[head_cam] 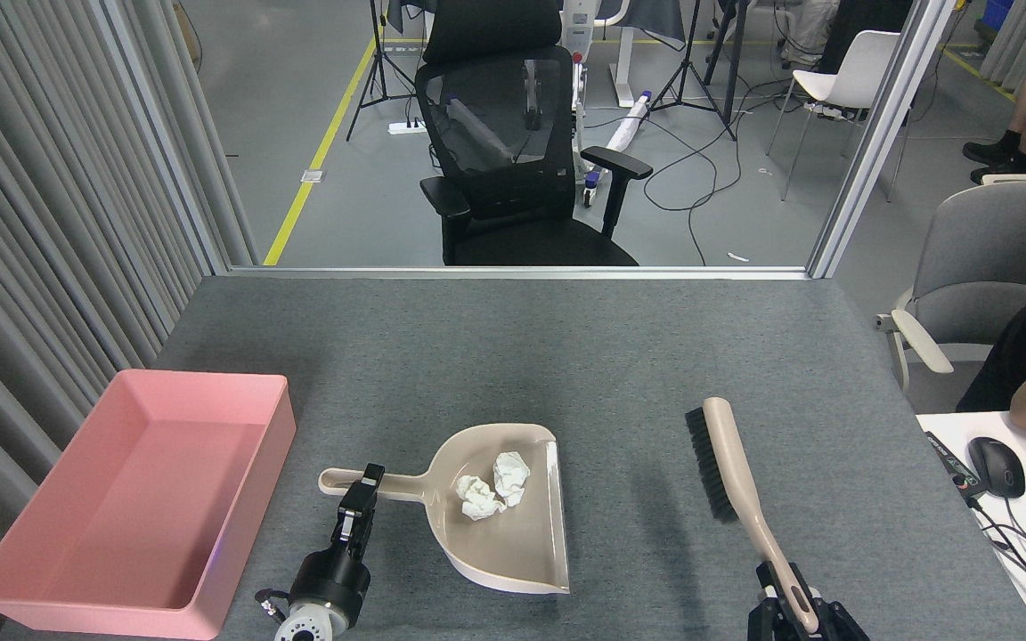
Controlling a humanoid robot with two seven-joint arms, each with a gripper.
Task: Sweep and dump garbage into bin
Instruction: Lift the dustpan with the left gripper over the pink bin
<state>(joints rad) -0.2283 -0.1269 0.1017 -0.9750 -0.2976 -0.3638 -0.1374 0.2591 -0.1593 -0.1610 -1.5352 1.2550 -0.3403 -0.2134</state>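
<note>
The 2 white paper wads lay side by side, touching, inside the beige dustpan near the bottom middle of the frame. The dustpan was held tilted, its front lip raised off the gray table, with its long handle pointing to the left. The left gripper was closed on that handle, with its dark fingers on either side of the thin part.

The pink bin sat at the lower left of the frame, well apart from the dustpan. Nothing could be seen inside it.

The right gripper was at the bottom right edge and was clamped on the handle of the brush. The brush pointed up and to the left, with its black bristles facing left. It was off to the right of the dustpan, apart from it
</note>
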